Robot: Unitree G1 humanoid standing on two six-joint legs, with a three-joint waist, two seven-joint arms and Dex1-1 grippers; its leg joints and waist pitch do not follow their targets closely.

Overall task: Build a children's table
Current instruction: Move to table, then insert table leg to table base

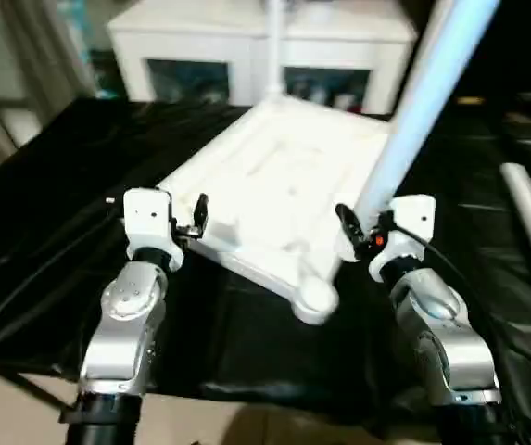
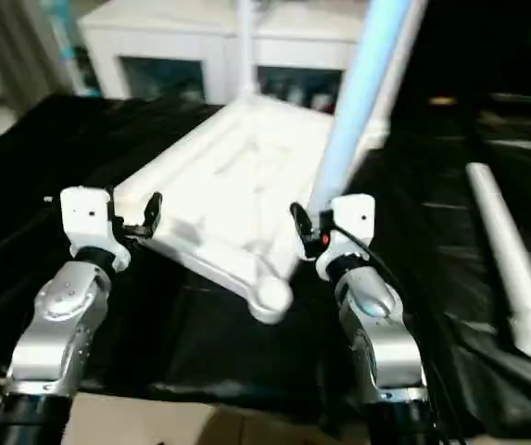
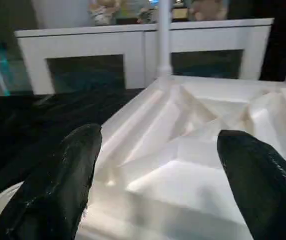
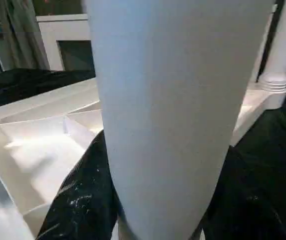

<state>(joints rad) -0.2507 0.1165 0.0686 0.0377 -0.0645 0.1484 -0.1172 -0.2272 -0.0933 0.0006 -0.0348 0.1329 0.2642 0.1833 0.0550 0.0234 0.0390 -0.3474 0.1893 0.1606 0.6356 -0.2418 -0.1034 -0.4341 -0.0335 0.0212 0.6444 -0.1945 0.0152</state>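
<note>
- Centrally, the all-white rectangular plastic table top (image 1: 274, 185) is laid upside down on a black, glossy, wrinkled cloth (image 1: 52, 232), its ribbed underside facing up and one round corner socket (image 1: 316, 298) turned towards the robot.
- A long white tapered tube leg (image 1: 413, 102) is seen leaning up from the top's right edge; it is grasped low down between the black fingers of the right gripper (image 1: 358, 232).
- A second white leg (image 1: 272, 46) is stood upright in the far corner socket.
- A third white tube leg (image 2: 511, 264) is left lying on the cloth well to the right, apart from the top.
- The left gripper (image 1: 194, 221) is held just beside the top's left edge, its rounded black fingers (image 3: 58, 185) spread wide on either side of the ribbed rim, with nothing clasped.
- Behind the cloth a white cabinet with dark glass doors (image 1: 246, 65) is set against the far side.
- Bare cloth is left free on the left of the top and between the top and the lying leg; a pale floor (image 1: 15, 408) is seen below the cloth's near edge.
</note>
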